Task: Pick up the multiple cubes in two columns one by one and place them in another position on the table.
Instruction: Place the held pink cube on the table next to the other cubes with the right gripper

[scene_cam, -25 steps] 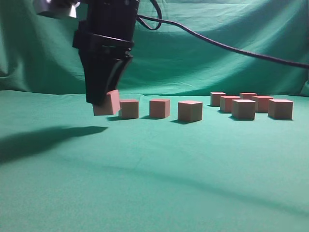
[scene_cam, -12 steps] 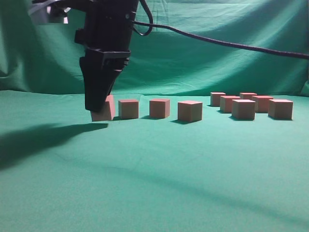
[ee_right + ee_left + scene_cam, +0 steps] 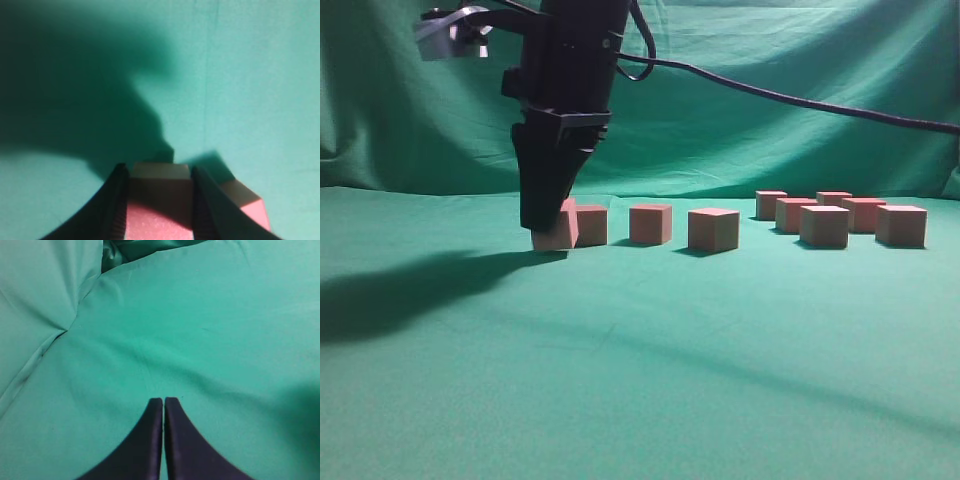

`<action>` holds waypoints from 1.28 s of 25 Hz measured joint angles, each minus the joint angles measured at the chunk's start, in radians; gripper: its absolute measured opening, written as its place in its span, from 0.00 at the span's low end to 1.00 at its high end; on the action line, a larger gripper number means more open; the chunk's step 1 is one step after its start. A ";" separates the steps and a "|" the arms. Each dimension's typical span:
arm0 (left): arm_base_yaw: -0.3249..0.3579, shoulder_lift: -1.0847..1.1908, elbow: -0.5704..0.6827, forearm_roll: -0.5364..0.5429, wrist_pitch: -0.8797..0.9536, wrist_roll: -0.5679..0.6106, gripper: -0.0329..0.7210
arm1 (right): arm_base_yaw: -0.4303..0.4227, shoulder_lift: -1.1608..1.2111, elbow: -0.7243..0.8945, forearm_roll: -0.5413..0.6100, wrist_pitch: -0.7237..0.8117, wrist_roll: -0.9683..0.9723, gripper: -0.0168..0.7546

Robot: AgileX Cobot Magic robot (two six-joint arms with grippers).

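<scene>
- Broadly, we see the table (image 3: 650, 380) first: a wide flat surface under teal-green cloth, faintly wrinkled, running back to a green cloth backdrop (image 3: 740, 140) of the same colour.
- Next in size, our right arm (image 3: 570, 60) comes down from the top of the exterior view, left of the middle, with a black cable (image 3: 790, 97) trailing off to the right edge.
- At its tip, the right gripper (image 3: 552, 232) is clamped on one pinkish-red held cube (image 3: 560, 228); in the right wrist view that cube (image 3: 159, 200) sits squarely between the two dark jaws, both pressed against its sides.
- We judge the held cube's lower edge to be at or touching the cloth, slightly tilted, just beside the next cube (image 3: 591, 224) of a row; the right wrist view shows this neighbour (image 3: 245, 204) close at the right.
- That row goes on rightward with two more cubes (image 3: 650, 223), spaced apart.
- Further right and well apart from the row, a cluster of six cubes (image 3: 824, 226) stands in two columns running back toward the backdrop.
- Our left gripper (image 3: 163, 402) shows only in the left wrist view: its jaws are pressed together, holding nothing, above bare cloth with folds at the upper left.
</scene>
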 joint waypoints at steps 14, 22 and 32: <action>0.000 0.000 0.000 0.000 0.000 0.000 0.04 | 0.000 0.017 -0.008 0.042 0.018 -0.065 0.35; 0.000 0.000 0.000 0.000 0.000 0.000 0.04 | 0.000 0.022 -0.008 0.038 0.029 -0.065 0.57; 0.000 0.000 0.000 0.000 0.000 0.000 0.04 | 0.000 -0.089 -0.006 0.063 0.025 -0.058 0.69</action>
